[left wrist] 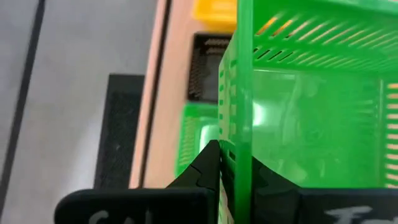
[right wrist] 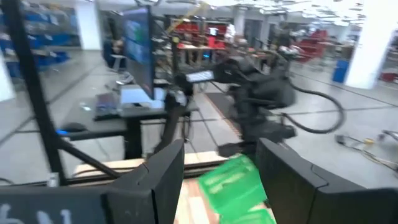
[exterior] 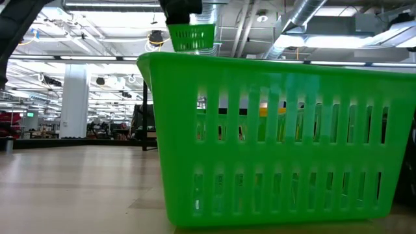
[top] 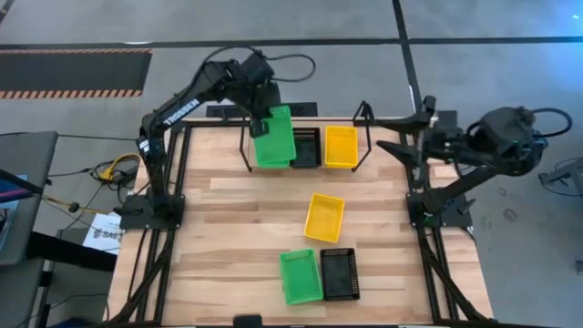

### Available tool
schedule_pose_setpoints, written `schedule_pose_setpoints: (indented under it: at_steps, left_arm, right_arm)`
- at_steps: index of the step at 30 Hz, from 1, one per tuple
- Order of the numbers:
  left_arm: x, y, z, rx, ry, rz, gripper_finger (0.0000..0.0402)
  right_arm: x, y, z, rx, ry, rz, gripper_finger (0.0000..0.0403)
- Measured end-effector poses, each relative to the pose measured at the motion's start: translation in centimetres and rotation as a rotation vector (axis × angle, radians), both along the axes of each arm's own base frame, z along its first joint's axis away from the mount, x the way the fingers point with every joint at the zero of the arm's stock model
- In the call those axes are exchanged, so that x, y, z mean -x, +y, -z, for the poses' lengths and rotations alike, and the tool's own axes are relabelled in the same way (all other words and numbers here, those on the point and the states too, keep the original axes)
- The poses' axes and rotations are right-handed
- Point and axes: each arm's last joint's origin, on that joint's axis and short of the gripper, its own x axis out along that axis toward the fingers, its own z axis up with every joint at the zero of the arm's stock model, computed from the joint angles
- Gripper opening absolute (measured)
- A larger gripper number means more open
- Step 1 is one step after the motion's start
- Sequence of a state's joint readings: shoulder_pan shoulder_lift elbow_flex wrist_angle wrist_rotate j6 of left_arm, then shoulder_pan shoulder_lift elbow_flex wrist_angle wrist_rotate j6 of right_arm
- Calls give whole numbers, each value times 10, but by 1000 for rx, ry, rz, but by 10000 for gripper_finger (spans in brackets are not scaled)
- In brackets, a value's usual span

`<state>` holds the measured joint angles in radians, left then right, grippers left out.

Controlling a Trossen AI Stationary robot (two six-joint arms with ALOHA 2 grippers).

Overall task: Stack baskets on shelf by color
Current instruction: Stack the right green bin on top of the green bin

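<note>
Green basket (exterior: 279,140) filling low view at counter (top: 228,237) front edge; left tool (left wrist: 235,177) clamping another green basket (top: 273,137) above shelf (top: 305,150); right tool (top: 390,137) spread wide, empty.

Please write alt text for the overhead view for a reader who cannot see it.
The left gripper holds a green basket over the shelf, which holds black and yellow baskets. The right gripper waits open beside it; three more baskets lie on the table.
</note>
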<state>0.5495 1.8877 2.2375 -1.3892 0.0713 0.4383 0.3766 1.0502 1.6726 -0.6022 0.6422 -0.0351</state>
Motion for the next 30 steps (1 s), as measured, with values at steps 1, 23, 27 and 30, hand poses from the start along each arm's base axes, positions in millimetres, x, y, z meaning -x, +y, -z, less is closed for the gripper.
schedule_pose_setpoints:
  at_steps: [1,23,27,30]
  left_arm:
    - [1,6,2,1,7,-8,0]
    - [-29,80,106,158,222,90,0]
    - [-27,86,104,140,205,81,0]
    - [-20,91,105,158,214,59,0]
  right_arm:
    - [3,1,-1,-2,-5,-15,218]
    - [1,17,1,-68,-10,-111,216]
    - [1,18,1,-67,-8,-115,216]
    - [1,18,1,-64,-8,-115,216]
